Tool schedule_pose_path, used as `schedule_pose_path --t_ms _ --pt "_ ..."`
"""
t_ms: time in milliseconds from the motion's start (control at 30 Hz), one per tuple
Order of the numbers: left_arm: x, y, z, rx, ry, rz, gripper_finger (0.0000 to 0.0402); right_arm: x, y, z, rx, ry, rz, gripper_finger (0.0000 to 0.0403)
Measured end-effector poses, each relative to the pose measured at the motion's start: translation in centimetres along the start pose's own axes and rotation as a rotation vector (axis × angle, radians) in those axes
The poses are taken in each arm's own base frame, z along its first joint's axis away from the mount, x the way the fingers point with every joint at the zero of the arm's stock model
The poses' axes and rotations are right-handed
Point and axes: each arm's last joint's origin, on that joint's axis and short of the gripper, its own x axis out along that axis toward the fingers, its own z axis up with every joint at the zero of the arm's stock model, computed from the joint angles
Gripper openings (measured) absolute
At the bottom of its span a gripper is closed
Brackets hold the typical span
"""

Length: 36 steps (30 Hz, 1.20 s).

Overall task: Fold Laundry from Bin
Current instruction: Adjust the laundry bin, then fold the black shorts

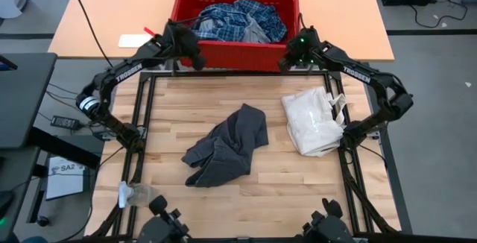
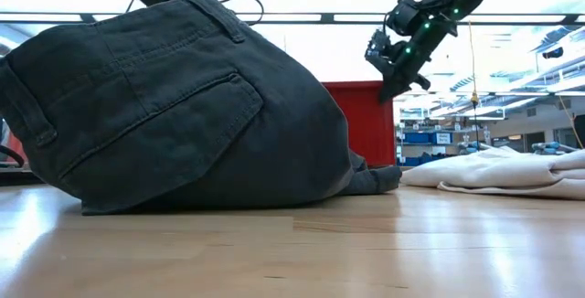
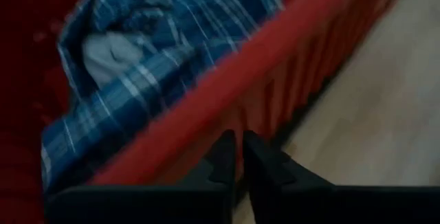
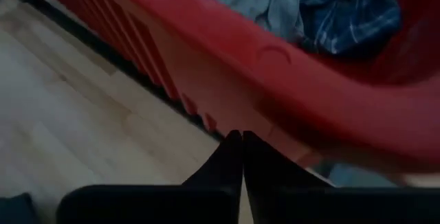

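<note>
Seen from above, a bright red rectangular plastic bin point(image 1: 186, 8) with a thick rim sits at twelve o'clock, just past the far edge of the pale wooden butcher-block table point(image 1: 298, 191). Inside it lies a crumpled blue-and-white plaid shirt point(image 1: 231, 18) with a light grey garment point(image 1: 257, 30) tucked against it. At the centre of the table a pair of dark grey denim shorts point(image 1: 227, 146) lies rumpled, with a back pocket facing the low camera. At three o'clock rests a white fabric bag point(image 1: 313, 122) with cords. The left gripper point(image 1: 195, 58) hangs at eleven o'clock against the bin's near wall; its wrist camera shows its two dark fingers point(image 3: 223, 162) nearly together, a thin gap between them, holding nothing. The right gripper point(image 1: 287, 60) hangs at one o'clock by the bin's near right corner; its fingers point(image 4: 227, 159) are pressed together and empty, pointing at the red rim.
</note>
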Motion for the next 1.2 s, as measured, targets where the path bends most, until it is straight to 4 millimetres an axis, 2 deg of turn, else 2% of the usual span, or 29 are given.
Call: schedule_pose_path --t_ms 133,367,500,700,900,1200 --pt "-2.4 -1.0 1.0 0.023 0.072 -0.05 0.0087 -1.1 1.0 -0.1 0.051 0.009 0.089 0.0064" --pt "-8.6 -3.7 2.7 0.096 0.171 -0.159 0.0173 -4.2 3.1 0.0 0.138 -0.014 0.196 0.0113" --pt "-11.3 -6.4 1.8 0.136 0.289 -0.254 0.0201 -5.8 4.2 -0.4 0.177 0.009 0.249 0.0119" --pt "-14.5 -10.9 0.1 0.096 0.412 -0.363 0.0207 -7.9 6.8 -1.6 0.127 0.064 0.319 0.0119" --pt "-18.1 -15.2 -1.0 0.101 0.391 -0.382 0.0207 -9.5 10.1 -2.8 0.037 0.091 0.424 0.012" --pt "-22.1 -19.8 -3.3 0.168 0.394 -0.425 0.0206 -11.5 15.5 -4.7 0.03 0.116 0.564 0.0121"
